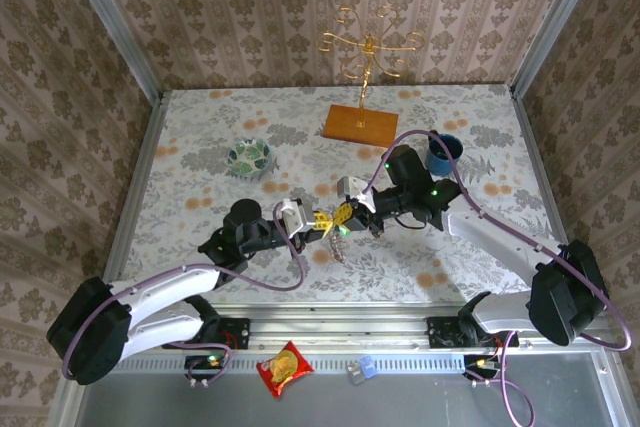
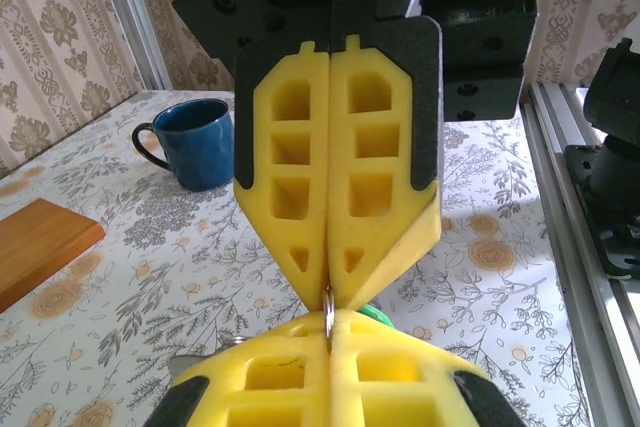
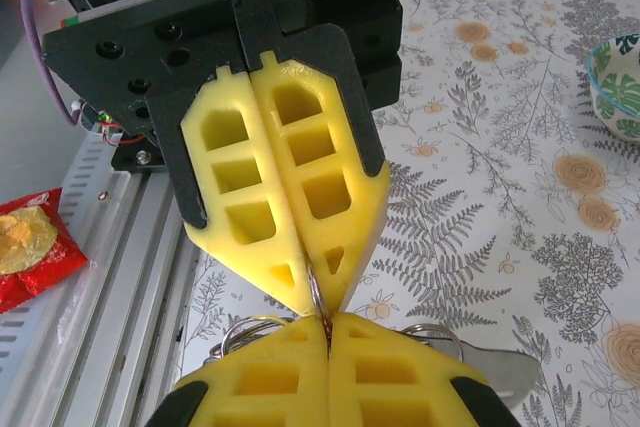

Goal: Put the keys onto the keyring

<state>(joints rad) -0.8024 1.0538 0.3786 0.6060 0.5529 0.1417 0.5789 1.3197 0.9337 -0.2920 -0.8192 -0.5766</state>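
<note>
Mid desk (image 1: 200,247): L tool (image 3: 312,282) & R tool (image 2: 328,282) tip to tip, both clamped on keyring (image 2: 328,308) wire, mostly hidden btwn pads (image 2: 290,177). Green key (image 2: 376,315) peeks behind; rest unclear.

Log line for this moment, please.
left gripper: shut on keyring | right gripper: shut on keyring, tip to tip | green key: beside the pinch

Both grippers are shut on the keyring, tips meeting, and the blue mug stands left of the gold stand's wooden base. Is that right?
Not quite. The top view shows the blue mug right of the wooden base, not left. The left gripper and right gripper are indeed shut on the keyring, tips meeting.
</note>
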